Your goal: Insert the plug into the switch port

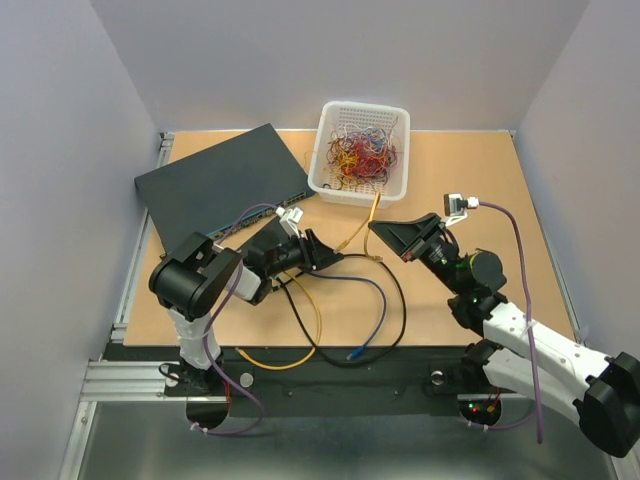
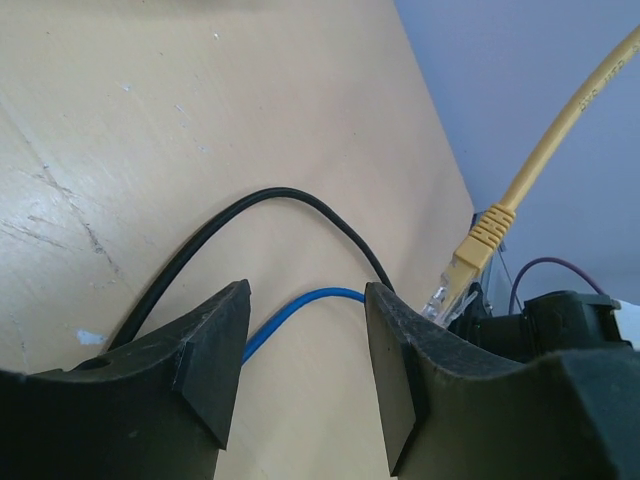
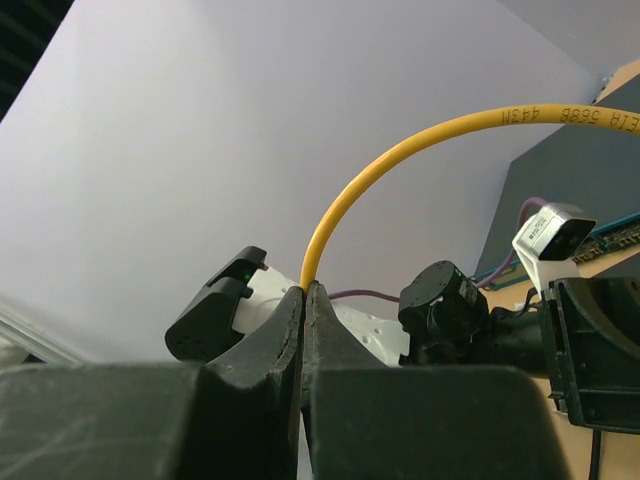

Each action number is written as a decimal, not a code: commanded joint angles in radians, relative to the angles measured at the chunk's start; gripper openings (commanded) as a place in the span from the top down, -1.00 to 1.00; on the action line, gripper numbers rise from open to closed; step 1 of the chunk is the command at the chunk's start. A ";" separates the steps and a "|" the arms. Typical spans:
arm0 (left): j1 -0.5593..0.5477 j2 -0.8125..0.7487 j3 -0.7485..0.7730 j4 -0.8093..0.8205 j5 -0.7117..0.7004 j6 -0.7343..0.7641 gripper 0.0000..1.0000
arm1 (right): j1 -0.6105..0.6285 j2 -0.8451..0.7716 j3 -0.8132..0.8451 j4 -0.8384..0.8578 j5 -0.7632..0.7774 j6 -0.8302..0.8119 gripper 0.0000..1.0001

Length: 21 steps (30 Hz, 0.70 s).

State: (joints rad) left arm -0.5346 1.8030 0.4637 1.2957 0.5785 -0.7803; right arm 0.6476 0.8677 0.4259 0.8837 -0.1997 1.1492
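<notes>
R fingers (image 3: 305, 300) clenched on the yellow cable (image 3: 400, 150), pinching it some way back from the end. The plug (image 2: 458, 268) hangs free in the air, clear tip down, near my L fingers (image 1: 322, 250). Those are spread w/ nothing in them; only a black cable (image 2: 290, 195) & a blue cable (image 2: 300, 305) lie on the table (image 2: 250, 100) beyond.

The switch port is in the row along the big dark box's near edge, seen in the top view. The big dark box (image 1: 220, 180) is the switch.

Step, I reckon: plug is up, not yet lined up. Next calls for turning the tip toward the port, prob. w/ L fingers steadying the plug by its boot.
</notes>
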 commanded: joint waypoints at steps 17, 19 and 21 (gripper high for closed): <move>0.002 -0.067 -0.025 0.605 0.075 -0.045 -0.20 | -0.002 0.014 -0.003 0.055 -0.040 0.004 0.99; 0.002 -0.067 -0.022 0.616 0.080 -0.051 -0.20 | -0.002 0.019 -0.003 0.055 -0.043 0.007 0.99; 0.002 -0.065 -0.020 0.631 0.086 -0.062 -0.20 | 0.000 0.027 -0.004 0.055 -0.049 0.012 0.99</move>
State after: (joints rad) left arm -0.5346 1.7641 0.4507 1.2980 0.6292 -0.8223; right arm 0.6476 0.8871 0.4259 0.8837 -0.2218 1.1500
